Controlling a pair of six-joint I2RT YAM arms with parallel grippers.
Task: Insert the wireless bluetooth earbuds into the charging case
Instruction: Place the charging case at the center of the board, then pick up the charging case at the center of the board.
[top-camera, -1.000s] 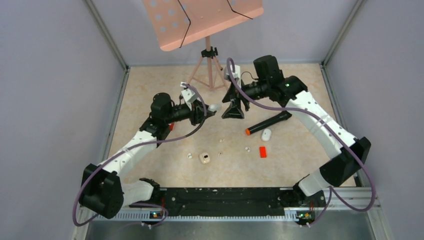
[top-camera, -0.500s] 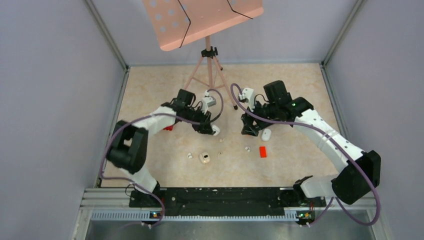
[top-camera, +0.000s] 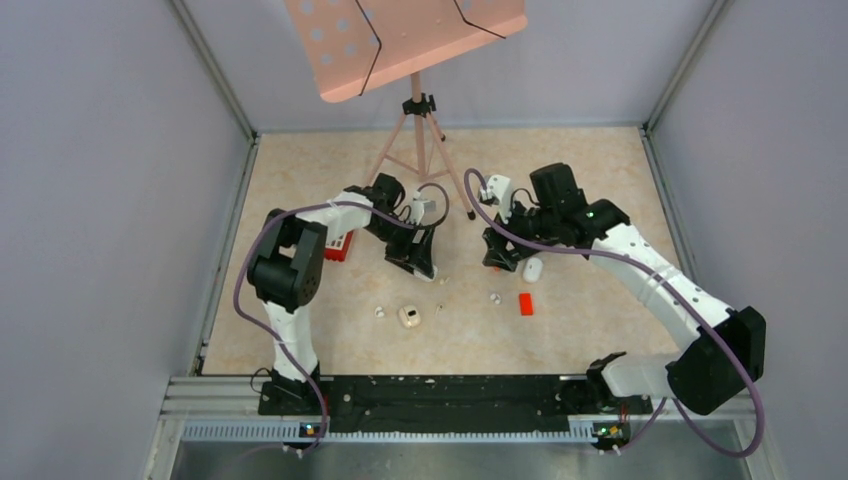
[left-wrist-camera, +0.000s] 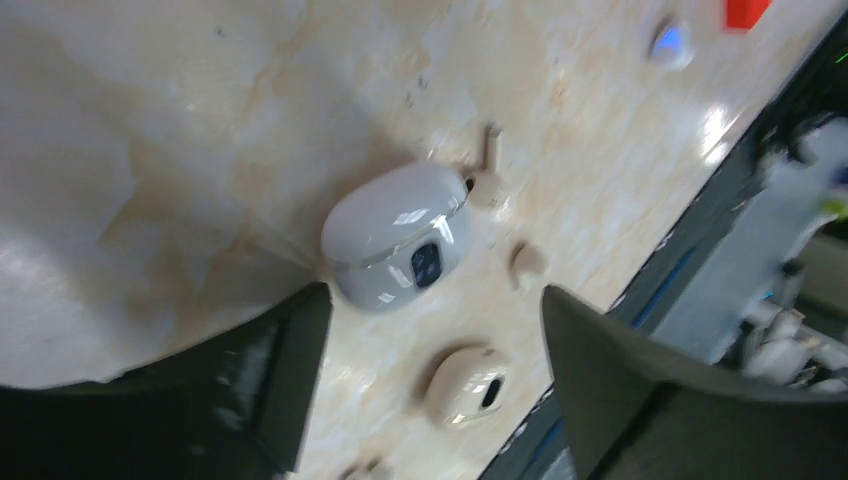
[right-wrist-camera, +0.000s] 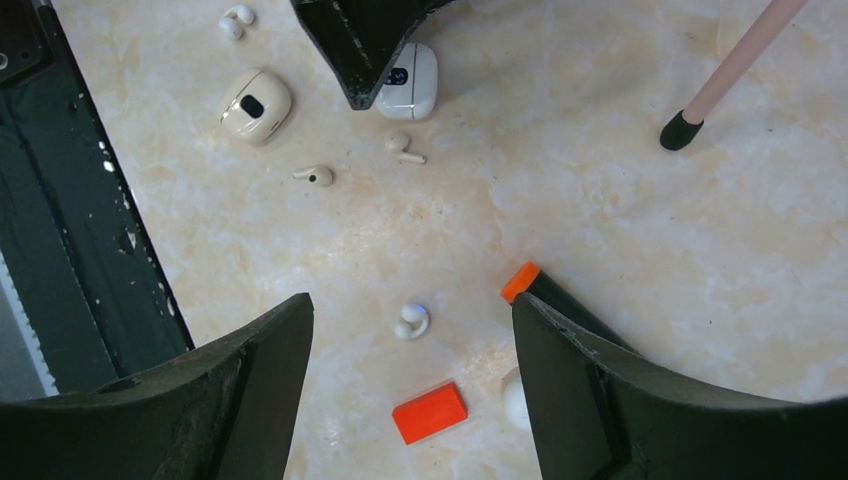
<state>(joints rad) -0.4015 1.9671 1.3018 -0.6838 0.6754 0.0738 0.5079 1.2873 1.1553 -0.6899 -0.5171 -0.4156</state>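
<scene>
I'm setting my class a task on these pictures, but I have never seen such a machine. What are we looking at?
Two robot arms are bolted to a table. One picture looks down from above; the other two come from a camera on each wrist. The left tool and the right tool stand open, holding nothing. On the table lie a white case by the left tool, a beige case, loose earbuds and a red block. A music stand stands behind.
</scene>
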